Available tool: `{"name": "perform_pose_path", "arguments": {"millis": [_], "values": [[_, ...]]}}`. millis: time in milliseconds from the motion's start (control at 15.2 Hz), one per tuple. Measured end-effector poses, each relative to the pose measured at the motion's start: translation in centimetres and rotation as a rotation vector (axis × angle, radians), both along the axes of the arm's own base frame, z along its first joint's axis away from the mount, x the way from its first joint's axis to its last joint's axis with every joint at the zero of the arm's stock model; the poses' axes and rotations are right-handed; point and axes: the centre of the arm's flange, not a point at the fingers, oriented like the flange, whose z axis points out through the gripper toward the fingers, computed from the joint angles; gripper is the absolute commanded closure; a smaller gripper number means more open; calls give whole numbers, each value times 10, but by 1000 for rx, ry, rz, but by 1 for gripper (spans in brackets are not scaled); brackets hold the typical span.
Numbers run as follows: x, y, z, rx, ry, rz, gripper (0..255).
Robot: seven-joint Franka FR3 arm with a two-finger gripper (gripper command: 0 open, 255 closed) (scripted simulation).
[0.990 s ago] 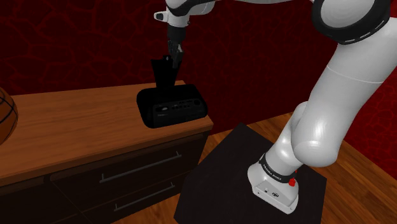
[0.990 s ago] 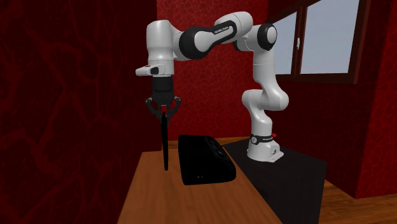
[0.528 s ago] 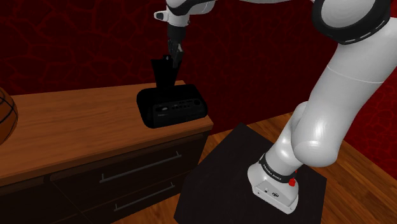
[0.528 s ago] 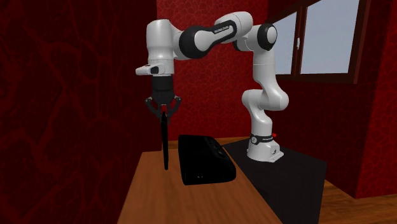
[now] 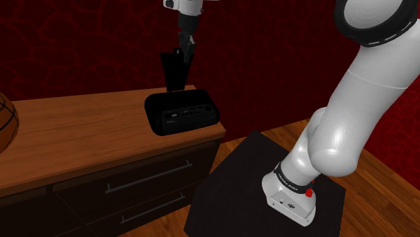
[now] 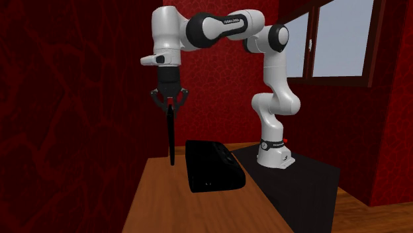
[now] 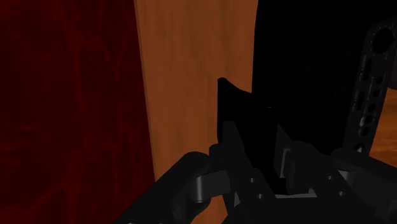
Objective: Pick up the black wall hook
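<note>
Tool [image 6: 171, 107] pinches black wall hook [image 6: 172, 139] by its top, hook hanging straight below.

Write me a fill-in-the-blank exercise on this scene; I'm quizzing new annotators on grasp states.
1. The gripper has its jaws ___ on the wall hook.
2. The wall hook hangs from the gripper pointing ___.
3. The black box rests on the ___ cabinet top.
4. In the second exterior view, the black box lies to the wall hook's ___.
Missing words: shut; down; wooden; right.
</note>
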Motion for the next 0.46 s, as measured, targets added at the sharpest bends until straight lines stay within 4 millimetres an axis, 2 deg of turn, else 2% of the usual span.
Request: {"name": "perform_pose_path", "arguments": {"millis": [462], "values": [[0, 0, 34, 0, 0, 0, 255]]}}
